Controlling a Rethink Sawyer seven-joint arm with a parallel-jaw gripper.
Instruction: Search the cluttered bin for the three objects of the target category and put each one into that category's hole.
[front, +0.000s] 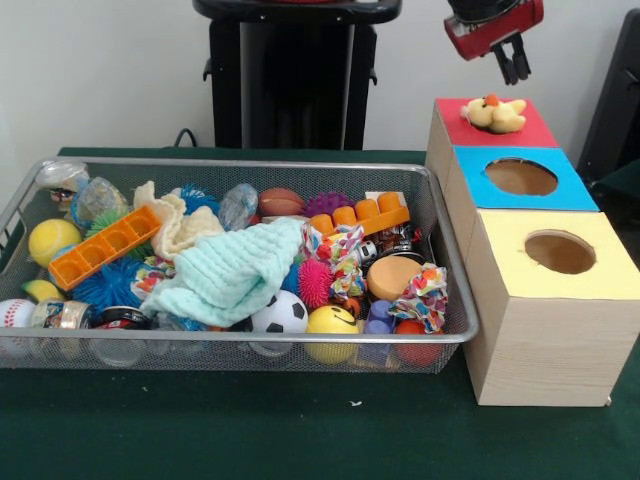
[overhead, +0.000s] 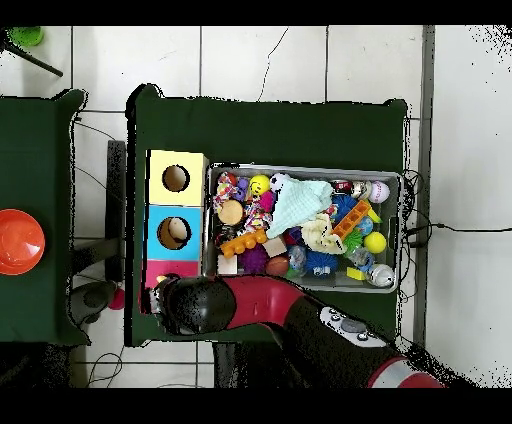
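Note:
A yellow plush duck (front: 497, 113) lies on the red top (front: 535, 132) of the farthest wooden box, over where its hole would be. My gripper (front: 513, 64) hangs a little above and just right of the duck, closed, with nothing between its fingers. The blue-topped box (front: 470, 172) and the yellow-topped box (front: 505, 232) in the same row show open round holes. The wire bin (front: 250, 165) to their left is full of toys. In the overhead view my arm (overhead: 250, 305) covers most of the red box (overhead: 156, 270).
In the bin lie a mint cloth (front: 235, 270), a soccer ball (front: 279, 313), a yellow smiley ball (front: 332, 322), an orange tray (front: 103, 247) and a small football (front: 281, 201). An orange bowl (overhead: 20, 241) sits on a separate table beyond the boxes.

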